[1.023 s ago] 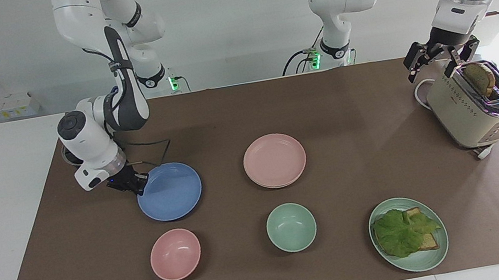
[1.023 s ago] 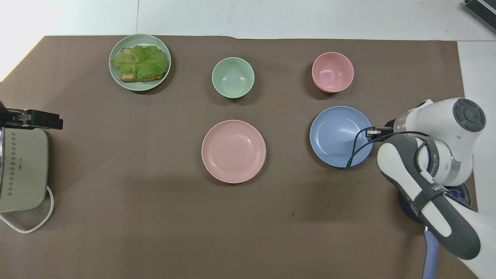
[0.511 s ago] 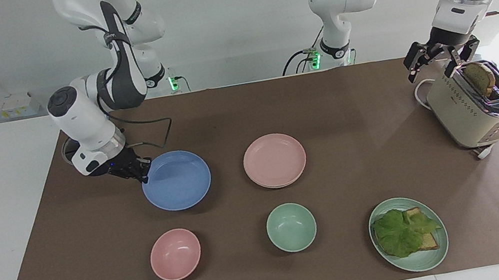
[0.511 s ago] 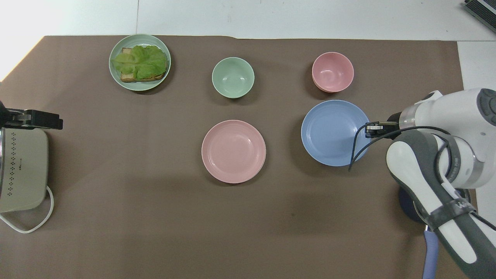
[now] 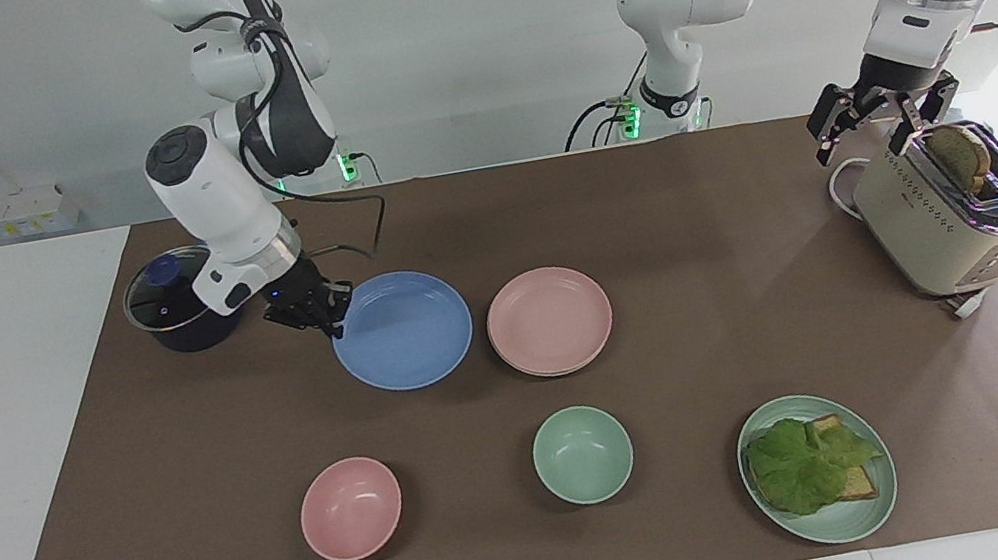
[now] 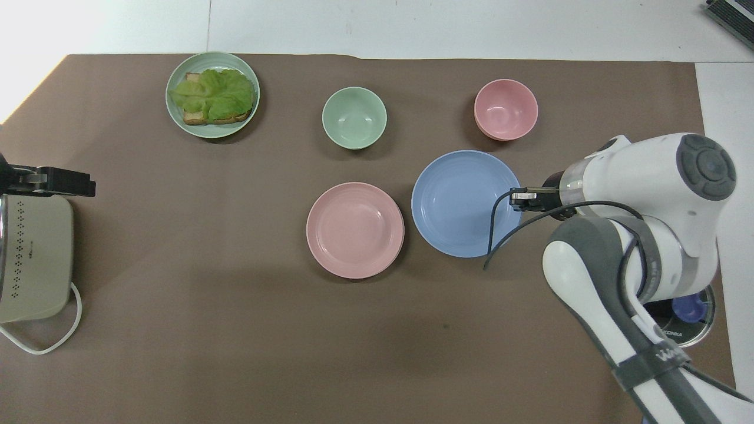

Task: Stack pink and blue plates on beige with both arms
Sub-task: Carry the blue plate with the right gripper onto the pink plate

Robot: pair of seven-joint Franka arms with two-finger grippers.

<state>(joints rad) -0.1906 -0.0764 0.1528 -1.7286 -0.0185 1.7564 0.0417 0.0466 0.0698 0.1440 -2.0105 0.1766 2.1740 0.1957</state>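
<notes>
In the facing view the right pincer (image 5: 331, 316) sits upper left of centre, clenched on the rim of the blue plate (image 5: 403, 329). It pinches the edge on the side turned to its own arm, probably because a shallow plate offers nothing else to bite. The plate appears raised off the counter (image 5: 197, 533), its shadow falling below it, and its free edge comes just beside the pink plate (image 5: 549, 320) at mid-frame.

A second, paler rim shows under the pink plate's lower edge; I judge this to be the beige plate (image 5: 543, 372), so the pink one is already stacked and the blue one is the last to go on top.

The left pincer (image 5: 880, 123) waits at upper right, released, over the toaster (image 5: 945, 216) with its slice of bread.

The pink bowl (image 5: 351, 508), green bowl (image 5: 582, 455) and lettuce plate (image 5: 819, 467) line the lower part of the frame, out of the carrying path. A lidded pot (image 5: 169, 310) stands by the right arm's wrist.
</notes>
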